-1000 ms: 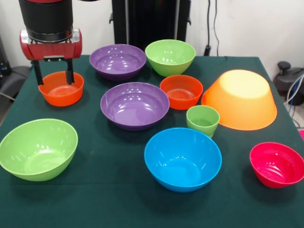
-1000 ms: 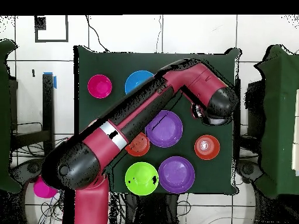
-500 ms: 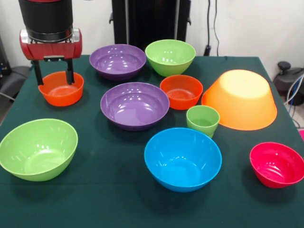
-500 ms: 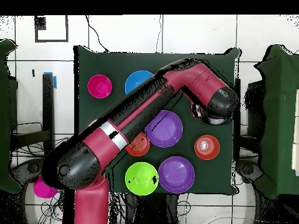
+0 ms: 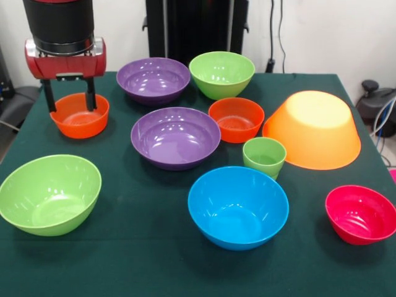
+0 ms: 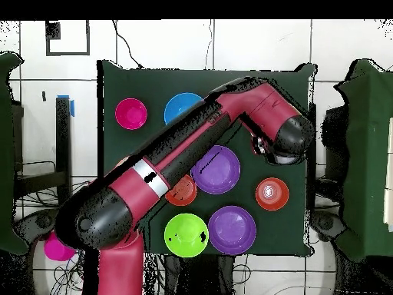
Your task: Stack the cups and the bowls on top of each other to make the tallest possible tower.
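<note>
My gripper (image 5: 70, 102) hangs open at the far left of the table, high above the table in front of a small orange-red bowl (image 5: 79, 117). Neither finger (image 5: 48, 96) is over the bowl. Two purple bowls (image 5: 153, 80) (image 5: 176, 137), two light-green bowls (image 5: 221, 74) (image 5: 49, 193), a second orange-red bowl (image 5: 236, 119), a blue bowl (image 5: 238, 206) and a pink-red bowl (image 5: 361, 214) stand apart and upright. The big orange-yellow bowl (image 5: 315, 129) lies mouth down. A light-green cup (image 5: 264, 157) stands beside it. From overhead the arm's head (image 6: 288, 142) hides the fingers, with the orange-red bowl (image 6: 271, 193) just below it.
The dark green tablecloth (image 5: 142, 260) covers the whole table. Black equipment (image 5: 185, 28) stands behind the far edge. From overhead the red arm (image 6: 176, 165) crosses the middle of the table and covers several bowls.
The arm's head has hardly moved. No bowl or cup has moved, and the gripper stays open.
</note>
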